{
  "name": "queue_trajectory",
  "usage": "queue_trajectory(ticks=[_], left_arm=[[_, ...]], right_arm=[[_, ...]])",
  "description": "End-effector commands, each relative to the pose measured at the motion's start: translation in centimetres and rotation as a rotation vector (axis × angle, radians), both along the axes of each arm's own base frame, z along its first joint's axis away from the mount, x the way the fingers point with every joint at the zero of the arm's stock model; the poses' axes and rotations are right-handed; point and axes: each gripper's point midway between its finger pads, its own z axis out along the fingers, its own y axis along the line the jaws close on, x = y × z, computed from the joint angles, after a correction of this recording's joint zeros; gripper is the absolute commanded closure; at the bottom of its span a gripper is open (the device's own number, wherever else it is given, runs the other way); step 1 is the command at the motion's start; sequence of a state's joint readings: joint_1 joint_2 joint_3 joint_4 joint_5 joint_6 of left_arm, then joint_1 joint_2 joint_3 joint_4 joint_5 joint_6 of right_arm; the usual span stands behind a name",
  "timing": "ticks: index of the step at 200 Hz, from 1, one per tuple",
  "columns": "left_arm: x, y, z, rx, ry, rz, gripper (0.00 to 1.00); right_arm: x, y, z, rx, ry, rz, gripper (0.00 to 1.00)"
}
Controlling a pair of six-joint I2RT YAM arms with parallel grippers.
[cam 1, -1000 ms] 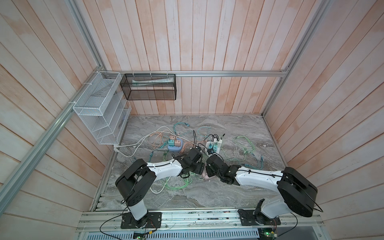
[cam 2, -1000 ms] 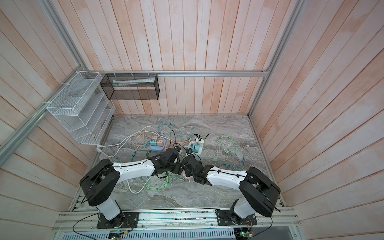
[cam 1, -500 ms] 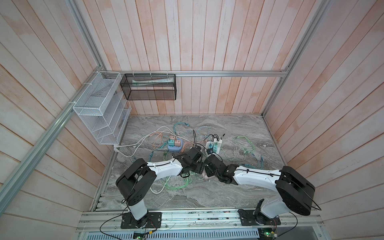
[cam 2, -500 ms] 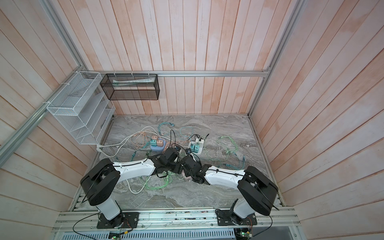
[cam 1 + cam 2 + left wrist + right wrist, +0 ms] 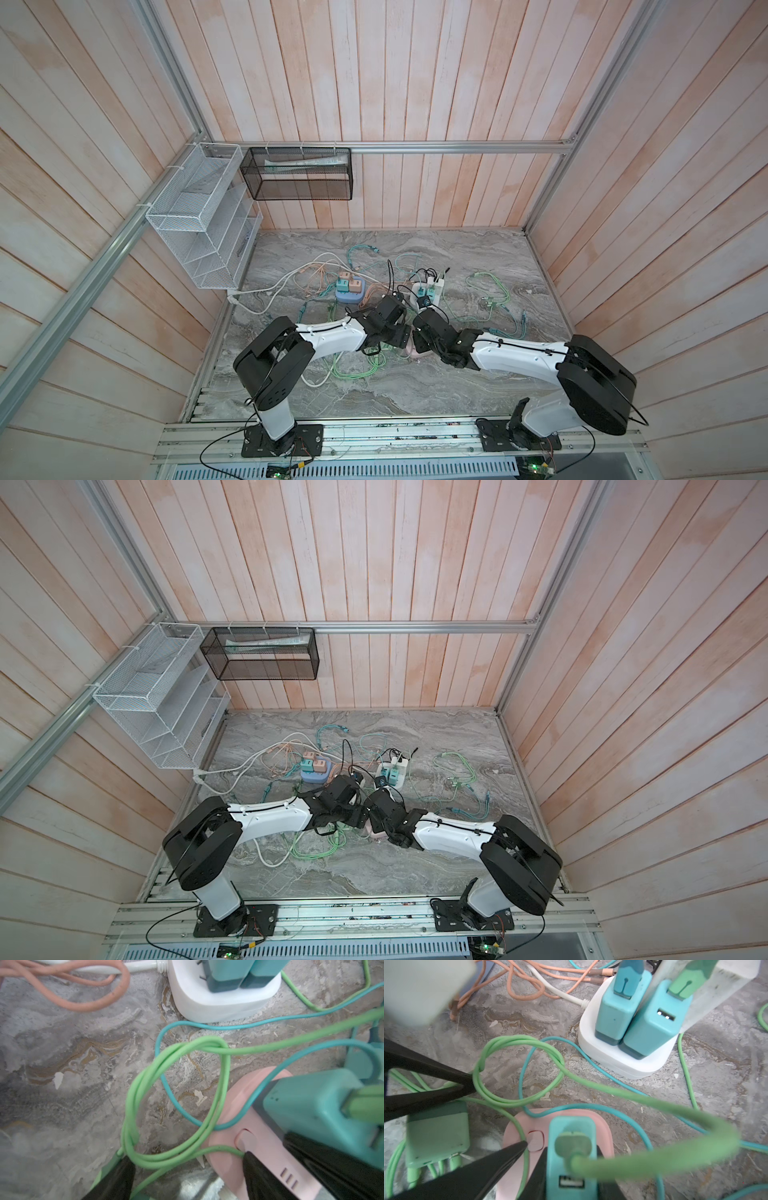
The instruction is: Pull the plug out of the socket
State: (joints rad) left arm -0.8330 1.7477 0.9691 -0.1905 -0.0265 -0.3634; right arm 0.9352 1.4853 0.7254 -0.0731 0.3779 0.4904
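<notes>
Squarely, teal plug (image 5: 572,1124) between the right end effector's (image 5: 571,1152) jaws.

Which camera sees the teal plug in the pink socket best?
The right wrist view: the square teal plug shows large, standing in the rounded pink socket. The left wrist view shows its side; in both top views it is hidden.

socket (image 5: 517,1126): on the desk (image 5: 457,386), front centre
plug (image 5: 572,1192): upright in the socket
loose charger (image 5: 438,1132): on the desk, just left of the socket
power strip (image 5: 623,1064): behind the socket, two chargers (image 5: 616,1012) standing in it
cable loop (image 5: 512,1038): between socket and power strip
wire rack (image 5: 199,232): on the left wall
mesh basket (image 5: 299,178): on the back wall
</notes>
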Motion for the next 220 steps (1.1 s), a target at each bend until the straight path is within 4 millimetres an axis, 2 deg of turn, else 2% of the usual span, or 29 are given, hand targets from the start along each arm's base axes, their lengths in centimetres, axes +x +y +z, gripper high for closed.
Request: queue_trajectory(ticks=[1, 28, 63, 106, 153, 220], left_arm=[[-3.0, 2.3, -5.0, 0.150, 0.142, -0.027, 0.17], [-3.0, 2.4, -5.0, 0.149, 0.143, -0.024, 0.17], [-3.2, 2.8, -5.2, 0.158, 0.144, -0.021, 0.17], [-3.2, 2.8, -5.3, 0.160, 0.145, -0.021, 0.17], [-3.2, 3.0, -5.0, 0.165, 0.132, -0.028, 0.17], [-3.8, 3.7, -4.5, 0.167, 0.113, -0.056, 0.17]], right_arm=[[-0.3, 3.6, 1.5, 0.101, -0.002, 0.046, 1.00], [-0.2, 3.5, 1.9, 0.098, -0.014, 0.039, 1.00], [-0.2, 1.8, 2.6, 0.066, -0.037, 0.006, 1.00], [-0.2, 1.2, 3.8, 0.140, -0.050, -0.013, 1.00], [-0.7, 0.5, 2.3, 0.148, -0.010, -0.012, 1.00], [-0.5, -3.0, 2.0, 0.245, -0.003, -0.063, 1.00]])
